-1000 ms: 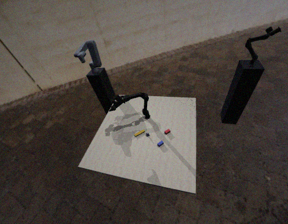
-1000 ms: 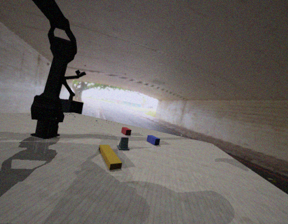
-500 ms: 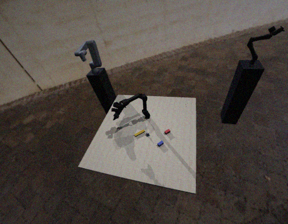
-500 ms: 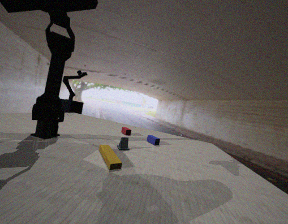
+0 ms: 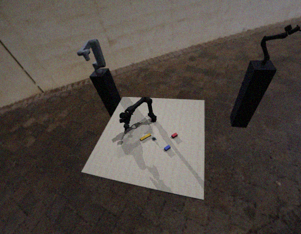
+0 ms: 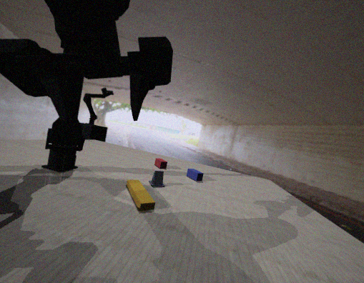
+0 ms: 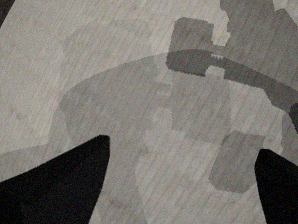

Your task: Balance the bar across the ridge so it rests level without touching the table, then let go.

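Observation:
The yellow bar (image 5: 145, 137) (image 6: 139, 194) lies flat on the pale table top (image 5: 186, 177) (image 6: 214, 250). The small dark grey ridge (image 5: 154, 138) (image 6: 157, 178) stands beside the bar, apart from it, with nothing on it. My gripper (image 5: 126, 129) (image 7: 186, 153) is open and empty. It points down above the table, off to the left of the bar in the top view. The wrist view shows only table and shadows between the fingers; neither bar nor ridge shows there.
A red block (image 5: 174, 135) (image 6: 161, 164) and a blue block (image 5: 167, 148) (image 6: 194, 174) lie on the table beyond the ridge from the bar. Two dark pedestals (image 5: 104, 88) (image 5: 254, 91) with other arms stand off the table.

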Motion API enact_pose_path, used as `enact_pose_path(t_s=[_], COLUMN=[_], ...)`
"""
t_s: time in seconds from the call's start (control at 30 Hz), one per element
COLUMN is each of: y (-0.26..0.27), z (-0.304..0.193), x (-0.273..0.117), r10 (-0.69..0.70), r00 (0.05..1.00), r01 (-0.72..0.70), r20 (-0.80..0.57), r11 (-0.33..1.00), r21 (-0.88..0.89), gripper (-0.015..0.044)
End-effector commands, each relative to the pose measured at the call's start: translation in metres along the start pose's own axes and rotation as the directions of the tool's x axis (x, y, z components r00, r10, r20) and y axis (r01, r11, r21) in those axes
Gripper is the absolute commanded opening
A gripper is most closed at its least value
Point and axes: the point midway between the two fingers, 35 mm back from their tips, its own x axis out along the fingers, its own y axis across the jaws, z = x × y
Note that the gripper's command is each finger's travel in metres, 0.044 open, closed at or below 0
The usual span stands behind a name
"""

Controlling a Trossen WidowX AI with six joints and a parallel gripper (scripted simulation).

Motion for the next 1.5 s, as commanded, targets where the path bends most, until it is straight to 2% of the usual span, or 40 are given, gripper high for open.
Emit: enact_pose_path(t_s=[0.0,0.37,0.8,1.0,1.13,1.47], y=[0.008,0.029,0.041,0.042,0.042,0.026], z=[-0.018,-0.085,-0.162,-0.194,-0.198,-0.218], x=[0.008,0.022,0.023,0.018,0.018,0.054], r10=[-0.021,-0.102,-0.250,-0.331,-0.340,-0.340], r00=[0.998,0.962,0.874,0.824,0.817,0.817], r01=[0.019,0.066,0.114,0.132,0.133,0.133], r20=[-0.062,-0.253,-0.416,-0.461,-0.465,-0.465], r11=[0.999,0.987,0.939,0.902,0.897,0.897], r21=[-0.026,-0.147,-0.324,-0.412,-0.422,-0.422], gripper=[0.0315,0.0315,0.0315,0.0315,0.0315,0.0315])
